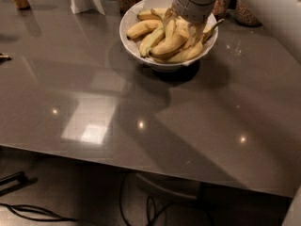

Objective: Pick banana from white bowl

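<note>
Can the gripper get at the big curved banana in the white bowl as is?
Probably yes. The gripper sits over the white bowl, right above the banana, which lies atop the pile, uncovered. Other bananas crowd its sides, so a clean grasp may be tight.

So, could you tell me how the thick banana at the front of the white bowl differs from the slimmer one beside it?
The banana is thicker and deeper yellow; the slimmer banana is thinner and looks greener. The banana curves strongly and lies under the gripper; the slimmer banana is straighter, off to its side. Both rest in the white bowl.
</note>
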Controlling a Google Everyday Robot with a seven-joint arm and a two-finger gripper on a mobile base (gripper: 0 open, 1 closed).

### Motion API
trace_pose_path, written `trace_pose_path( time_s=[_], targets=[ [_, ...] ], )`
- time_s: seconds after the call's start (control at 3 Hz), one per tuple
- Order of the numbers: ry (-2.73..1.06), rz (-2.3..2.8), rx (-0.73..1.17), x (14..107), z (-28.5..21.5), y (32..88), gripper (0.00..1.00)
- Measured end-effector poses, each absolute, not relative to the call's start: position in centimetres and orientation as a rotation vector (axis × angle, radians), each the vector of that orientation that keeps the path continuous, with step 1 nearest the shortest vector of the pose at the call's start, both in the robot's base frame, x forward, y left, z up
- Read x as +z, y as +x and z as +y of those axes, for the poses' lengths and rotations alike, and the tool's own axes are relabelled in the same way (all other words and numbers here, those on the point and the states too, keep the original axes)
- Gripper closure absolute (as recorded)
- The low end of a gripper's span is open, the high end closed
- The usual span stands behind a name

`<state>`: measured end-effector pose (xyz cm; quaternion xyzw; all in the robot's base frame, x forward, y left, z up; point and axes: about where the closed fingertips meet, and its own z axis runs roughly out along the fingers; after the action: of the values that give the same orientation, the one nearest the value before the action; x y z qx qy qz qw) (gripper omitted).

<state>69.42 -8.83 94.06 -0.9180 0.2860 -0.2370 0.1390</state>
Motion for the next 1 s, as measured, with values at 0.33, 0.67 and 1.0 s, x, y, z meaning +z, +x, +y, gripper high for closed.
trace_pose_path(
  time_s=[0.33, 0.67, 1.0],
  targets=[
    [-2.667, 0.823, -0.669, 93.63, -8.76, 69.39, 0.39],
    [-2.676, 0.823, -0.662, 93.37, -8.77, 69.37, 0.4],
    [-2.7, 0.829, -0.653, 92.81, -9.02, 69.33, 0.59]
  ],
)
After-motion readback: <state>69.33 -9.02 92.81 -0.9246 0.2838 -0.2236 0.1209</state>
